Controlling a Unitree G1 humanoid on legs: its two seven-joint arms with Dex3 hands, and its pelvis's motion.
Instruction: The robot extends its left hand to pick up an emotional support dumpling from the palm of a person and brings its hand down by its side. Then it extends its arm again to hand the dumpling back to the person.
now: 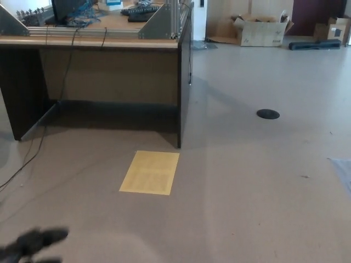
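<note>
Only a blurred black part of my left hand [34, 243] shows, low in the bottom left corner of the head view, well above the floor. It is too smeared to tell whether it holds anything. No dumpling can be made out anywhere. Neither the person nor my right hand is in view.
A dark wooden desk [109, 66] with cables and gear on top stands at the back left. A yellow sheet [150, 172] lies on the grey floor in front of it. A black round floor cover [267, 114] sits to the right, and a cardboard box [262, 28] stands far back.
</note>
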